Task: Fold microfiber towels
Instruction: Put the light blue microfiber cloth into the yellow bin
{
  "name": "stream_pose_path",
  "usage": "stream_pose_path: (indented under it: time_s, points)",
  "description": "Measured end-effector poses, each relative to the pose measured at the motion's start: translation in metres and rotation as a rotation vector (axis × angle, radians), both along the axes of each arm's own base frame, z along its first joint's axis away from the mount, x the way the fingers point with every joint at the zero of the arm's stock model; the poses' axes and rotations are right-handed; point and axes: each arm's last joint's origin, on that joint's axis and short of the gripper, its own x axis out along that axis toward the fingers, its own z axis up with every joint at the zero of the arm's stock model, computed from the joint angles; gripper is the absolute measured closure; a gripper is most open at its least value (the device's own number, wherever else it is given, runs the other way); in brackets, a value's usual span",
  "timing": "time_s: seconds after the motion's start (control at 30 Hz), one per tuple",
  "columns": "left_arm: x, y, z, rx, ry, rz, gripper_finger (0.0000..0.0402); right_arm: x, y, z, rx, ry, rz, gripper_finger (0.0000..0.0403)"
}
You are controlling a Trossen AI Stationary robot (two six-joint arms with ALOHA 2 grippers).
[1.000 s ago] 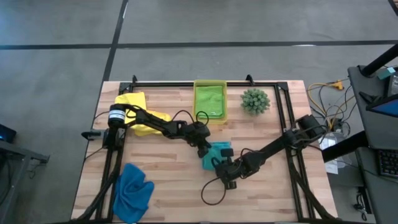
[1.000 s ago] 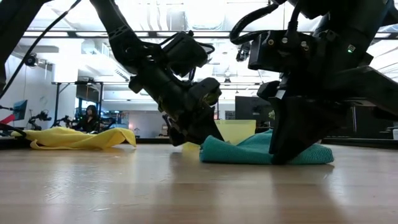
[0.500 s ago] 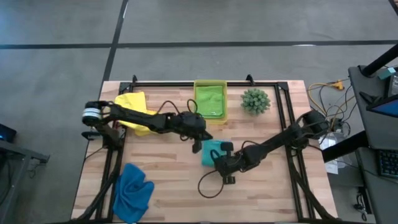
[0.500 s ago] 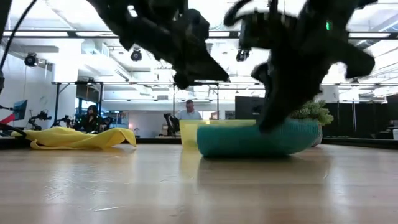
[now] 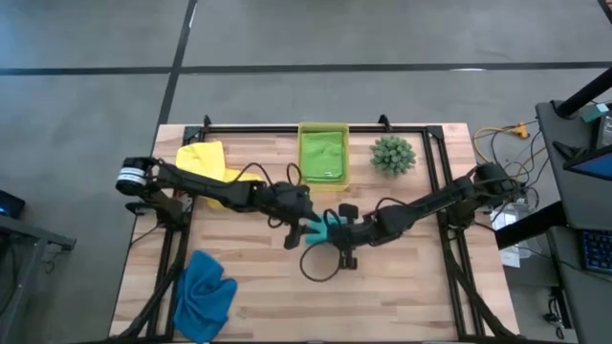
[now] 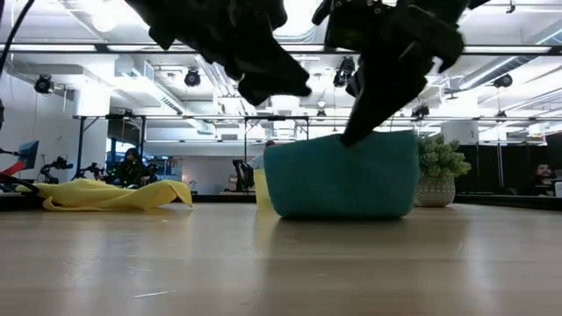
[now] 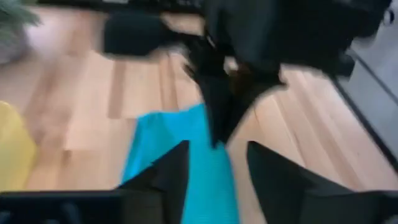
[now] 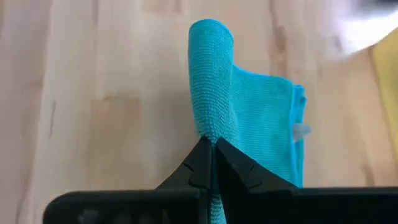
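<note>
**Lifting the teal towel at the tabletop's centre**

Pinching the soft teal microfiber towel [image 8: 249, 118] by one bunched edge, the right hand [image 8: 211, 149] has its fingers pressed fully together on the fabric, as the right wrist view shows plainly. In the high view that right hand [image 5: 349, 232] sits just right of frame centre. The teal cloth [image 5: 320, 229] shows as a small patch between it and the left hand [image 5: 298, 227], which comes in from the left of the frame. From table height the cloth [image 6: 342, 175] hangs as a curtain, its lower edge touching or nearly touching the wooden tabletop [image 6: 281, 263].

The left hand [image 7: 214, 171] has its fingers parted with the teal cloth lying between and ahead of them; whether they touch it I cannot tell. It appears to hold nothing.

The relation that counts: the towel hangs straight below the right hand's pinch, with the left hand just beside it on the opposite side, about equally near. Any fold likely depends on where the right hand lays that raised edge.

Elsewhere, a crumpled yellow cloth [image 5: 206, 167] lies at upper left, a royal blue cloth [image 5: 203, 296] at lower left, and a lime green cloth [image 5: 322, 153] rests in the translucent yellow-green bin [image 5: 301, 172] at top centre.
</note>
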Motion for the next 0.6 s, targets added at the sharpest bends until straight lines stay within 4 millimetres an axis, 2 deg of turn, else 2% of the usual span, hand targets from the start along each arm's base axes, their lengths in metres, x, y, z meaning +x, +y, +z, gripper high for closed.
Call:
stream_pose_path:
  time_s: [0.13, 0.23, 0.6]
  points:
    - [0.003, -0.007, -0.008, 0.004, 0.020, -0.021, 0.0191, 0.001, -0.005, 0.001, 0.001, -0.002, -0.014, 0.0394]
    - [0.006, -0.008, -0.017, 0.010, 0.047, -0.018, 0.0164, 0.001, -0.007, 0.003, 0.007, -0.013, -0.018, 0.0394]
    - [0.014, -0.017, -0.043, 0.047, 0.171, 0.014, 0.0153, 0.003, -0.014, 0.006, 0.045, -0.020, -0.049, 0.0394]
